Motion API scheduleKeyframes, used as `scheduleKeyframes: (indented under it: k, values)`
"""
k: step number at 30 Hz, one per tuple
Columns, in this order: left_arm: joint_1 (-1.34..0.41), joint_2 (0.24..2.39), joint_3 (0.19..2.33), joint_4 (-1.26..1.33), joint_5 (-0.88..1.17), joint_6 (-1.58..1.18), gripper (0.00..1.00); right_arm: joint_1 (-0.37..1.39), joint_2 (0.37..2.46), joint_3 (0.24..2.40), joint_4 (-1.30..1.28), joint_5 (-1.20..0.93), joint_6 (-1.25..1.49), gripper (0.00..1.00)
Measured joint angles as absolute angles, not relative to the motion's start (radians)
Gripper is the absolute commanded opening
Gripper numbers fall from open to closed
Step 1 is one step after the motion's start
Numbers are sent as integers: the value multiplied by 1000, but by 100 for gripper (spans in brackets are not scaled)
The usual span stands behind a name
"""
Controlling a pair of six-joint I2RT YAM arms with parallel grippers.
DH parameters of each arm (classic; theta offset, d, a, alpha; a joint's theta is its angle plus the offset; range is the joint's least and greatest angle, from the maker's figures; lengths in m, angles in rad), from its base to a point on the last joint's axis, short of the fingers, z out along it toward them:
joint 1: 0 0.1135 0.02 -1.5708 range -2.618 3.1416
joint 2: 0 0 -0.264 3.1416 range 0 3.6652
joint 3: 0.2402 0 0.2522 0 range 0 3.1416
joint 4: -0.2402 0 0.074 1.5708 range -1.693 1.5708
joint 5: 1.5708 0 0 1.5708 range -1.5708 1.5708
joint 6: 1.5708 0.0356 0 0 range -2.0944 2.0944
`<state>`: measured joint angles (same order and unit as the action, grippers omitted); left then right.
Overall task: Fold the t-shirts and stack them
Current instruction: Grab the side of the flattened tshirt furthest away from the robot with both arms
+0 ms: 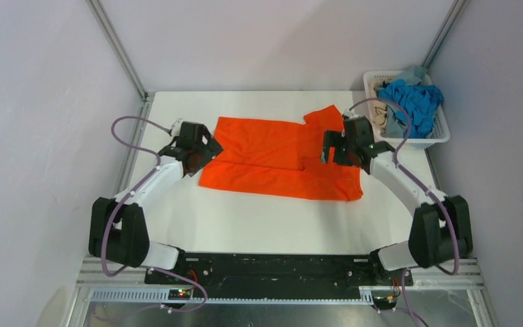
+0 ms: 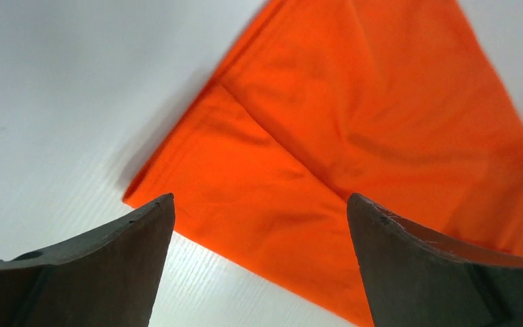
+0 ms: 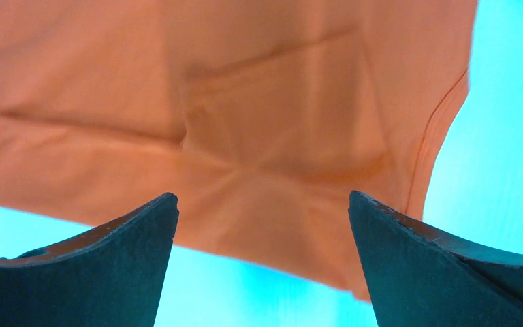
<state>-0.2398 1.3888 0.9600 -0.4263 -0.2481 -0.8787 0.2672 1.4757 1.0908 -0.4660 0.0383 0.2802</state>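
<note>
A bright orange t-shirt (image 1: 279, 155) lies flat on the white table (image 1: 265, 225), its near long edge folded over onto itself and one sleeve sticking out at the back right. My left gripper (image 1: 201, 151) hovers over the shirt's left end, jaws wide open and empty; in the left wrist view the orange t-shirt (image 2: 354, 136) fills the space beyond my left gripper (image 2: 261, 204). My right gripper (image 1: 335, 146) hangs over the shirt's right end, also open and empty. The right wrist view shows the t-shirt (image 3: 245, 122) with its fold seams past my right gripper (image 3: 263, 201).
A white slotted basket (image 1: 433, 139) stands at the table's back right corner, holding a bright blue shirt (image 1: 414, 102) and other crumpled cloth. Metal frame posts rise at the back corners, and pale walls close in on both sides.
</note>
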Motion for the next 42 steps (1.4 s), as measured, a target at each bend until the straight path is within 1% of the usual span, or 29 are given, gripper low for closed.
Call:
scheduleKeyframes:
  k: [4, 10, 15, 20, 25, 32, 37, 42]
  values:
    - [-271, 1470, 989, -425, -150, -828, 100, 305, 1362, 924, -427, 8, 376, 99]
    - [-292, 1623, 1017, -393, -54, -798, 100, 275, 1370, 746, -394, -73, 475, 99]
    - [-292, 1670, 1013, -379, -46, -793, 100, 198, 1388, 696, -356, -110, 502, 99]
    - [-292, 1665, 947, -339, -54, -803, 100, 190, 1389, 671, -270, -163, 505, 99]
    - [-292, 1538, 798, -271, -88, -822, 100, 206, 1335, 622, -246, -162, 524, 99]
    - [-301, 1299, 576, -241, -105, -870, 100, 264, 1102, 495, -393, -144, 603, 99]
    - [-353, 1118, 434, -210, -121, -918, 100, 377, 958, 446, -532, -102, 694, 99]
    - [-379, 957, 326, -206, -119, -974, 100, 482, 876, 430, -641, -48, 781, 100]
